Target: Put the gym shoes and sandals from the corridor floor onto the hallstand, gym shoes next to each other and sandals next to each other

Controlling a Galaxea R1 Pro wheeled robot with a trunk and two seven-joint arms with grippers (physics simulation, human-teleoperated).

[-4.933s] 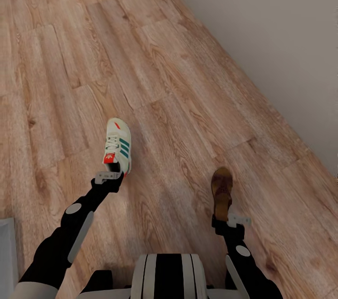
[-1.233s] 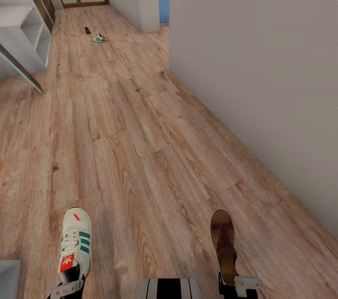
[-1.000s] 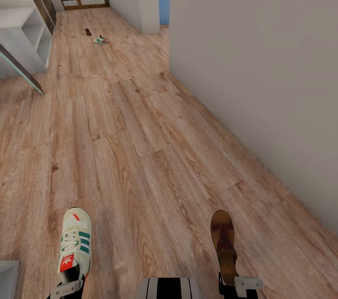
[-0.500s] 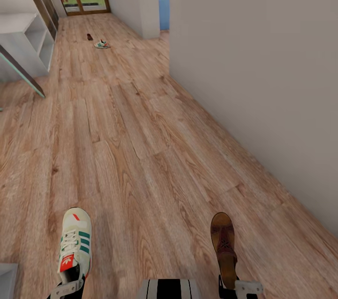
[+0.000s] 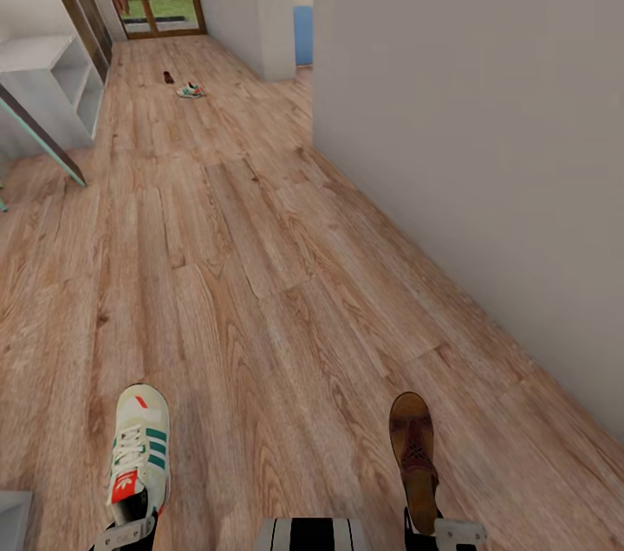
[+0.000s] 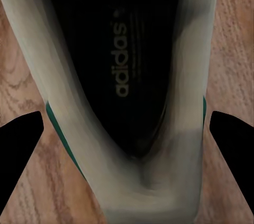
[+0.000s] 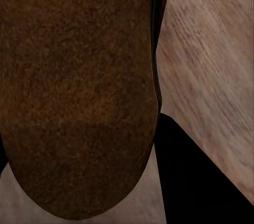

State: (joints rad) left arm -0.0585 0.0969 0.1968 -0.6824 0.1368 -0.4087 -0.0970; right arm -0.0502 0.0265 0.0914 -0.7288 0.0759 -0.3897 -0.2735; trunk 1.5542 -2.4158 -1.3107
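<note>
Head view: your corridor floor [image 5: 260, 274] runs far ahead beside a grey wall [image 5: 485, 144].
Left gripper [image 5: 124, 534]: pinching 1 gym shoe [image 5: 139, 451] by the heel, near left.
Right gripper [image 5: 438, 531]: pinching 1 sandal [image 5: 413, 456] by the heel, near right.
Far floor: second gym shoe [image 5: 190, 90] just beside second sandal [image 5: 168, 77].
Far left: pale grey hallstand [image 5: 52, 79].
Left wrist: black insole, finger [image 6: 18, 152] at the shoe's side.
</note>
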